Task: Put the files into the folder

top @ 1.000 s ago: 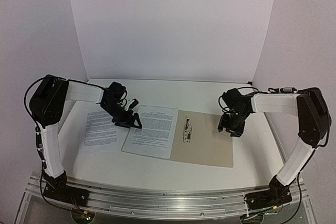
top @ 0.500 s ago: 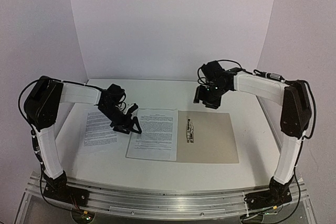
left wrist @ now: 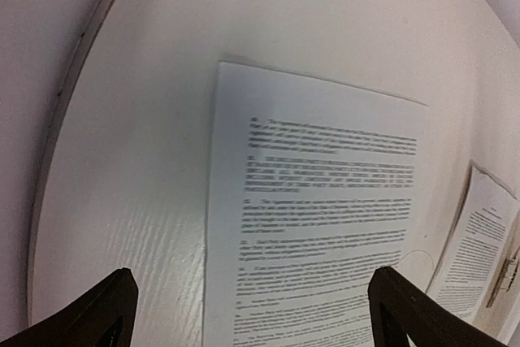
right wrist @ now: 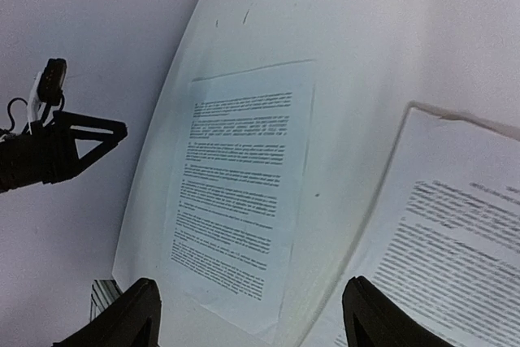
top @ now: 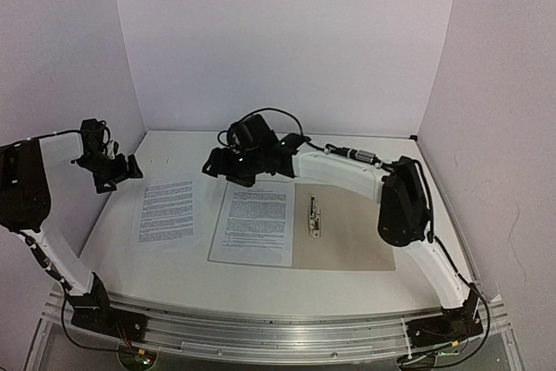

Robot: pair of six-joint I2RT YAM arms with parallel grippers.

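Note:
Two files lie flat on the white table. One file lies alone at the left, also in the left wrist view and the right wrist view. The other file rests on the left part of the open tan folder, beside its metal clip. My left gripper hangs open near the left wall, above and left of the lone file, holding nothing. My right gripper is stretched across to the back of the second file, open and holding nothing.
White walls close in the table at the left, back and right. The right arm spans the back of the folder. In the right wrist view, the left gripper shows at the far left.
The right arm swung from the folder's right side across to the back left. The left arm pulled away from the sheets toward the left wall. Both grippers opened wider.

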